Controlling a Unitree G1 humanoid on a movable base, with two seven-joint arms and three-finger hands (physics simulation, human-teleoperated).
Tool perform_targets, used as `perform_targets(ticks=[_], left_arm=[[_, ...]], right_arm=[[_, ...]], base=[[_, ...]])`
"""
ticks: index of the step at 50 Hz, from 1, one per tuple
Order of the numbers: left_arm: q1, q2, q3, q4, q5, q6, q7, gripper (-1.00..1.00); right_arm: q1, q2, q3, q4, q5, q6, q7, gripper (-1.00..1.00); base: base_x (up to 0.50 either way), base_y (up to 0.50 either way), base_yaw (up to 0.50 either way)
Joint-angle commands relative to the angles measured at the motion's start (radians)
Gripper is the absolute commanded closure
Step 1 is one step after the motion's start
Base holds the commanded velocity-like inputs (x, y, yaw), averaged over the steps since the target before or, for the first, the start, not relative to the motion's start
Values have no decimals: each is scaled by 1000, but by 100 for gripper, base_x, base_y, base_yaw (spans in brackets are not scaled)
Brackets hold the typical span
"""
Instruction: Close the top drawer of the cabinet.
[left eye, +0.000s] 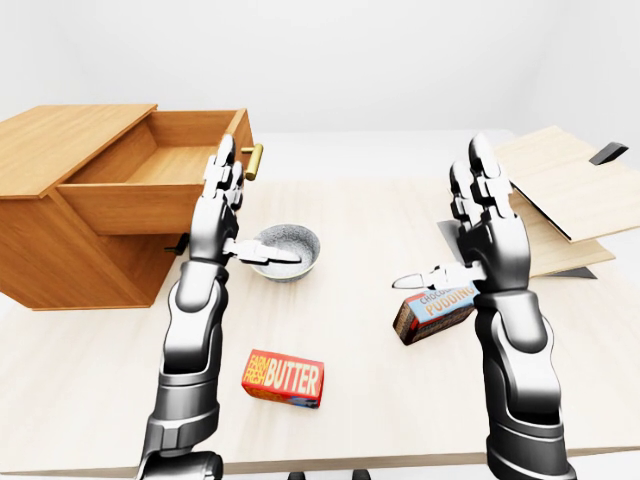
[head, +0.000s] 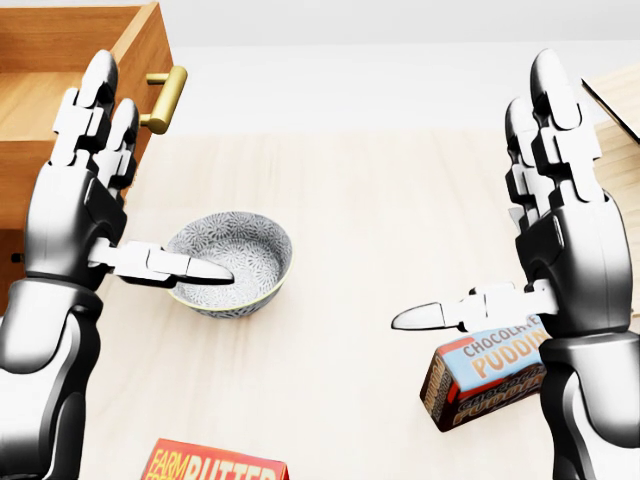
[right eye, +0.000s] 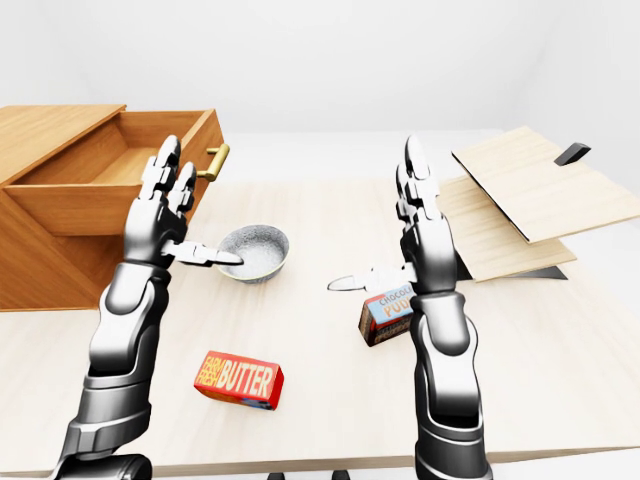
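A wooden cabinet (left eye: 60, 240) stands on the table at the left of the left-eye view. Its top drawer (left eye: 150, 175) is pulled out toward the right and looks empty inside. A brass handle (left eye: 254, 160) sticks out from the drawer front; it also shows in the head view (head: 165, 100). My left hand (left eye: 240, 205) is open, fingers upright, thumb pointing right, palm just in front of the drawer front below the handle. I cannot tell if it touches the drawer. My right hand (left eye: 450, 215) is open and empty, raised over the table's right half.
A grey patterned bowl (left eye: 285, 250) sits next to my left thumb. A red butter box (left eye: 283, 378) lies near the table's (left eye: 350, 420) bottom edge. A chocolate pudding box (left eye: 432, 312) lies below my right hand. Tilted wooden boards (left eye: 565, 190) stand at the right.
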Motion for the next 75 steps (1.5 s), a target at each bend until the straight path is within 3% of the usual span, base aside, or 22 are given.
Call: perform_targets(ticks=[1, 8, 10, 21, 29, 45, 50, 58, 65, 70, 75], left_arm=[[-22, -11, -4, 268, 39, 0, 23, -100], [-99, 11, 5, 523, 32, 0, 46, -100], [-121, 19, 8, 581, 28, -15, 53, -100], [-283, 113, 56, 964, -26, -175, 118, -100], [-330, 204, 83, 1069, -49, -175, 142, -100], [-256, 383, 176, 965, -101, -175, 161, -100], [-232, 429, 210, 936, -135, -153, 160, -100], [-208, 505, 252, 982, -173, -174, 172, -100], [-198, 596, 286, 1003, -218, -174, 188, -100], [-178, 624, 307, 956, -247, -139, 204, -100], [-171, 616, 307, 918, -246, -126, 228, -100]], right_arm=[[22, 7, 2, -19, -16, 0, 2, -100], [35, 9, -1, -38, -21, 0, 5, -100], [36, 11, -1, -41, -22, 0, 4, -100], [53, 16, 1, -78, -25, 0, 7, -100], [62, 19, 1, -99, -27, 0, 12, -100], [85, 27, 8, -148, -36, 0, 15, -100], [95, 30, 11, -167, -41, 0, 18, -100], [98, 36, 15, -175, -48, 0, 16, -100], [111, 40, 15, -186, -49, 0, 16, -100], [116, 43, 21, -186, -52, 0, 13, -100], [127, 45, 19, -188, -51, 0, 17, -100]], base=[[0, 0, 0], [0, 0, 0], [0, 0, 0], [0, 0, 0], [1, 0, 0], [0, 0, 0], [0, 0, 0], [0, 0, 0], [0, 0, 0], [0, 0, 0], [0, 0, 0]])
